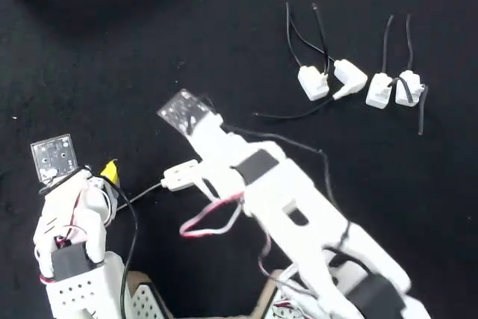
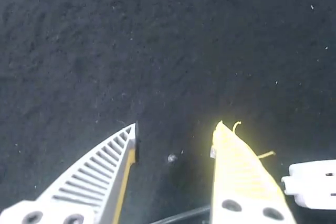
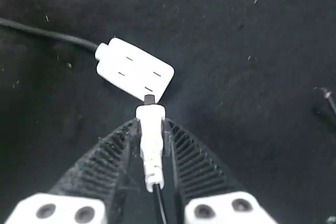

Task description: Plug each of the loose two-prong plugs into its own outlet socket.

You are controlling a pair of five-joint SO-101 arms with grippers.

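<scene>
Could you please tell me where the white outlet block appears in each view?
High view: outlet block on the table, lower centre-left.
Left wrist view: outlet block beside the yellow finger of the left gripper.
Right wrist view: outlet block at the tip of the plug held by the right gripper.
Shared landmark: its grey cable.

Soft even light, faint shadows

Lays the right arm (image 1: 299,214) slantwise from the near edge toward the middle, right gripper (image 3: 151,127) pinched tight on a white plug (image 3: 150,156), and poses the left arm (image 1: 71,259) upright at the near left corner, left gripper (image 2: 176,129) pointing down with its fingers spread partway.
</scene>
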